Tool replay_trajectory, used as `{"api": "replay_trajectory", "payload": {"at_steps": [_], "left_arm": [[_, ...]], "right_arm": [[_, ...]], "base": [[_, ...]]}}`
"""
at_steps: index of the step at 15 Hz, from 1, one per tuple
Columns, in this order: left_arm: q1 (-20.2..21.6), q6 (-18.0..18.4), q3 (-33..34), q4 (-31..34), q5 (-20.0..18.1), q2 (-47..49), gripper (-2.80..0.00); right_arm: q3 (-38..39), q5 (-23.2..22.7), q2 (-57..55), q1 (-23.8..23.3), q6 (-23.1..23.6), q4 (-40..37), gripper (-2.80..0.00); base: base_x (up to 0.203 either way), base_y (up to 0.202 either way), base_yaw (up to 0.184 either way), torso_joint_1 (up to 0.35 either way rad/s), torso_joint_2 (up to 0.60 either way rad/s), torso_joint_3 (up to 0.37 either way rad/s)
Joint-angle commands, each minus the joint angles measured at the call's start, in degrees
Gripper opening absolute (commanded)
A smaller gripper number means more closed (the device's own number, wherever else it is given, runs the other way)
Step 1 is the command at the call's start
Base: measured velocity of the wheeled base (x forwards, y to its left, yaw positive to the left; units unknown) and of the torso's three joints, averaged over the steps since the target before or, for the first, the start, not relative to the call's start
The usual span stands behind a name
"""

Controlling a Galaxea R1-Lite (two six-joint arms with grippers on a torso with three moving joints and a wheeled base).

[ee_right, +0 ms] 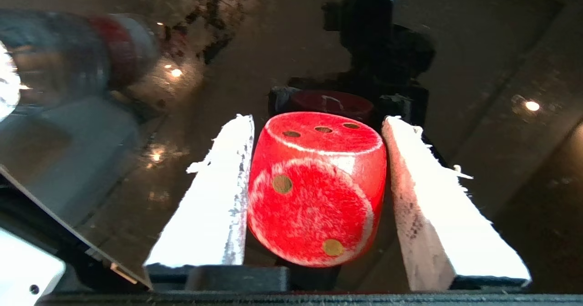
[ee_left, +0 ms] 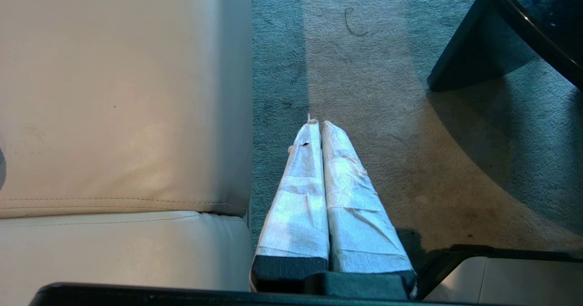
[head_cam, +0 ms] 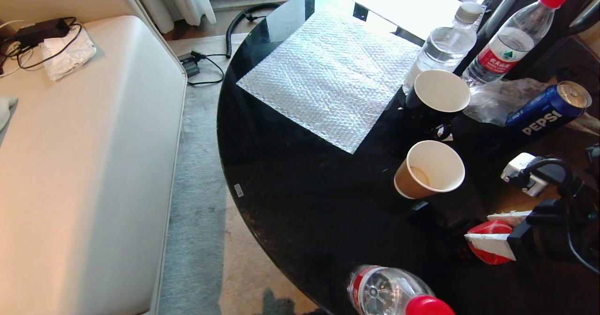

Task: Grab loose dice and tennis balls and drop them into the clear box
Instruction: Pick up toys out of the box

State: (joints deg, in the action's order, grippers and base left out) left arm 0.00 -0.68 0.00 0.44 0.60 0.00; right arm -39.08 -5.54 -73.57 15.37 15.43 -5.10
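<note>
A cream upholstered bench [head_cam: 89, 165] is seen along the left side of the head view, with grey-green carpet [head_cam: 197, 212] between it and a round black glossy table [head_cam: 300, 202]. A sheet of bubble wrap [head_cam: 333, 76] is laid flat on the far part of the table. Toward the table's right side two clear water bottles [head_cam: 445, 43] are stood side by side, the right one red-capped, with a blue Pepsi can [head_cam: 548, 113] standing beside them. In front of the bottles a black paper cup [head_cam: 438, 94] and a brown paper cup [head_cam: 429, 169] are set, both empty-looking. A third bottle with a red cap [head_cam: 398, 294] is cut off by the near edge.

The right gripper [ee_right: 316, 128] is raised over the table's near right part, and the red die [ee_right: 316, 187] is framed between its white-wrapped fingers [ee_right: 218, 196]; the fingers are drawn in narrow against the die's sides, though firm contact on the far side cannot be made out for certain. In the head view the die [head_cam: 490, 242] is partly masked by a finger.

The left gripper [ee_left: 319, 124] is parked high over the carpet beside the bench, its fingers pressed together on nothing
</note>
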Motion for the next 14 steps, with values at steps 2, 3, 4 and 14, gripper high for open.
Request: {"api": "replay_trajectory", "payload": {"at_steps": [2, 3, 4, 14], "left_arm": [[0.0, 0.0, 0.0, 0.0, 0.0, 0.0, -2.8], [0.0, 0.0, 0.0, 0.0, 0.0, 0.0, -2.8], [0.0, 0.0, 0.0, 0.0, 0.0, 0.0, -2.8], [0.0, 0.0, 0.1, 0.0, 0.0, 0.0, -2.8]], "right_arm": [[-1.0, 1.3, -0.1, 0.0, 0.0, 0.3, -2.8], [-0.8, 1.5, -0.2, 0.0, 0.0, 0.3, -2.8], [-0.7, 1.9, 0.0, 0.0, 0.0, 0.3, -2.8], [0.6, 2.7, -0.7, 0.0, 0.1, 1.1, 0.0]], "base": [[0.0, 0.0, 0.0, 0.0, 0.0, 0.0], [0.0, 0.0, 0.0, 0.0, 0.0, 0.0], [0.0, 0.0, 0.0, 0.0, 0.0, 0.0], [0.0, 0.0, 0.0, 0.0, 0.0, 0.0]]}}
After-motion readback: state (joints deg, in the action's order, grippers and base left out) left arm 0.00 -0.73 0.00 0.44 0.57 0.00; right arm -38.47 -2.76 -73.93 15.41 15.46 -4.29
